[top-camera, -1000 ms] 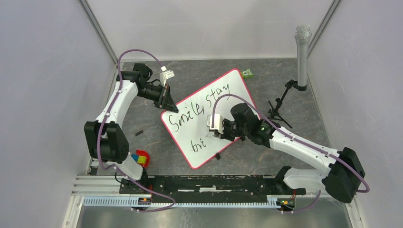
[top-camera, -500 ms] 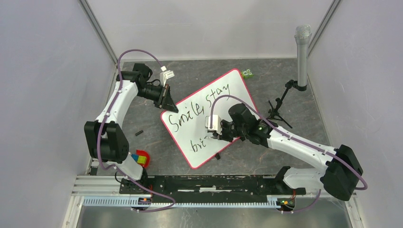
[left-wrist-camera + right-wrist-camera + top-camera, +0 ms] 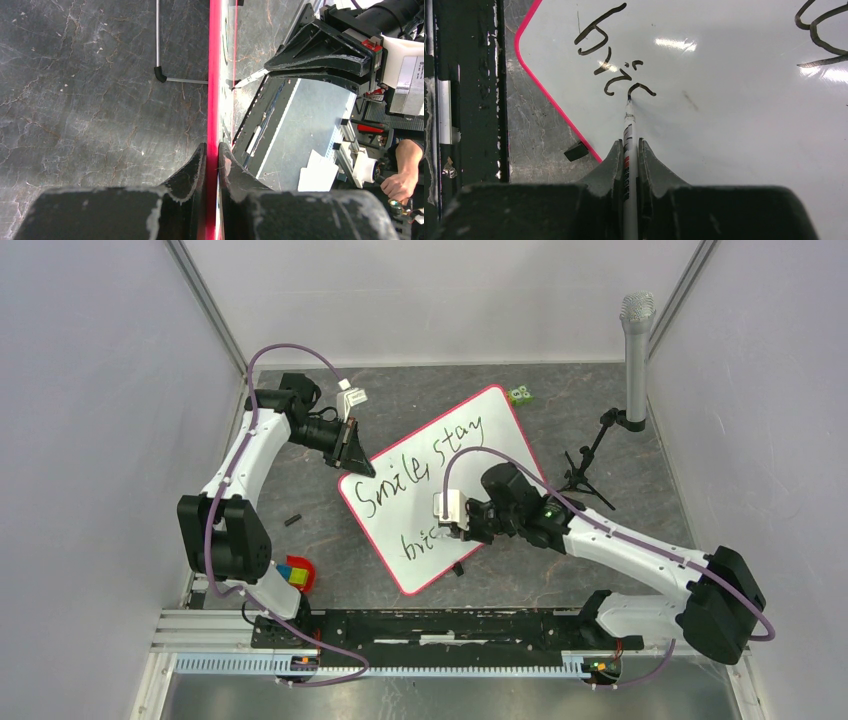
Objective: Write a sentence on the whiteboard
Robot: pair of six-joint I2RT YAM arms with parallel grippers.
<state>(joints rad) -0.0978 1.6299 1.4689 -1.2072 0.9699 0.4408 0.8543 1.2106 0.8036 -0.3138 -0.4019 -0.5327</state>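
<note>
Dark table (image 3: 400,390) | left jaws pinch whiteboard (image 3: 425,518) edge | right jaws pinch marker (image 3: 629,145), tip touching sentence (image 3: 397,488)

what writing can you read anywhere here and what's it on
"Smile, stay": black script, top line on the whiteboard.
"bri": second line, plus a part-drawn letter at the marker tip.
Marker's print: too blurred to read.

— Where is the top view?
— High up at the near edge, facing down over the whole dark marbled table (image 3: 420,390).
— And the wrists?
— Close in. Left looks edge-on along the flat white whiteboard with a thin red-pink frame (image 3: 215,75); right faces its surface. All three share it.
</note>
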